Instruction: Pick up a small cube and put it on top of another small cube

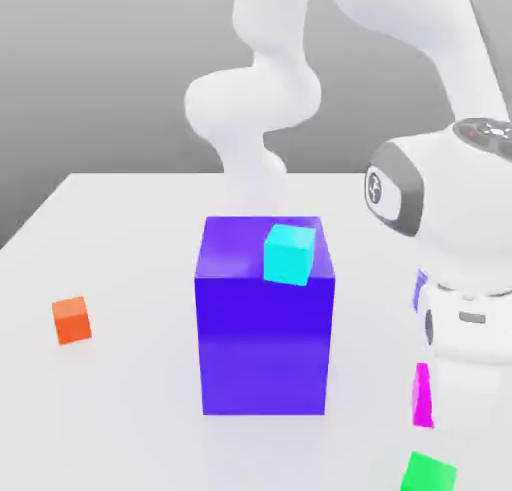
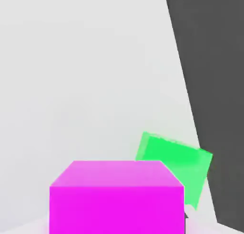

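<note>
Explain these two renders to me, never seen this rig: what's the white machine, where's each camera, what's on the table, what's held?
It is simulated: a white robot arm ending in a two-finger gripper. The exterior view looks at the whole table from off the arm; the hand view looks out from the arm's hand. On the table: a big blue-violet block with a cyan cube on top, an orange cube and a green cube. The gripper is shut on the small magenta cube, seen under the hand near the green cube.
</note>
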